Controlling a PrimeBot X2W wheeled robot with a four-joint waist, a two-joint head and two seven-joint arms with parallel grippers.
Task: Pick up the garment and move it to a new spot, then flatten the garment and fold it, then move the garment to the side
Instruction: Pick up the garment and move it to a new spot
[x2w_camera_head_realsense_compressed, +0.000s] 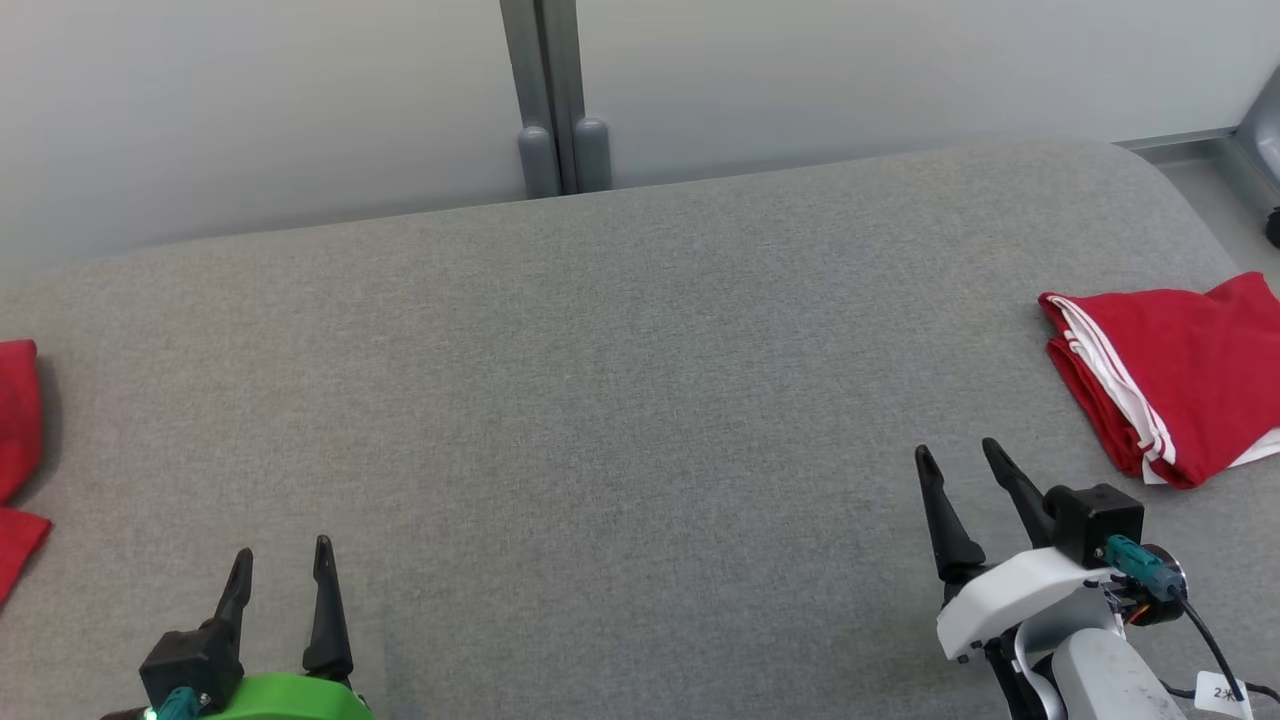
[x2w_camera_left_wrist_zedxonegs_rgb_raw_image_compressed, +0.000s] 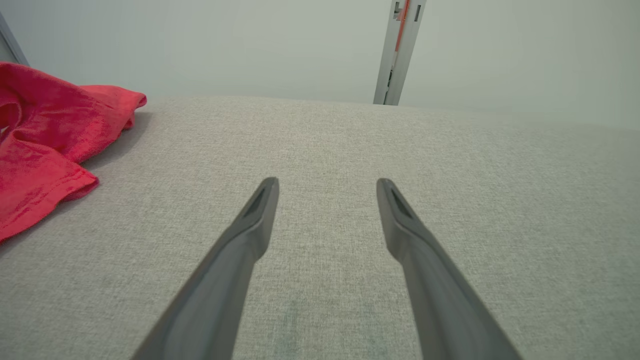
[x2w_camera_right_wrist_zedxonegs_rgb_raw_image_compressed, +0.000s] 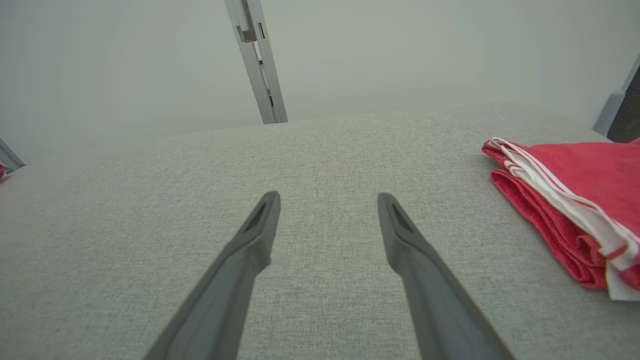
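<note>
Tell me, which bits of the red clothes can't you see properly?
1. Crumpled red cloth: cut off by the left edge in the head view and in the left wrist view, so its whole shape can't be told.
2. Folded red garment: cut off by the right edge in the head view and in the right wrist view; what kind of clothing it is stays unclear.
3. Its lower layers: hidden under the top fold.

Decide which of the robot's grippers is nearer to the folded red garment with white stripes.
Right. The right gripper sits close beside the folded garment, not touching; the left gripper is far across the grey surface from it.
</note>
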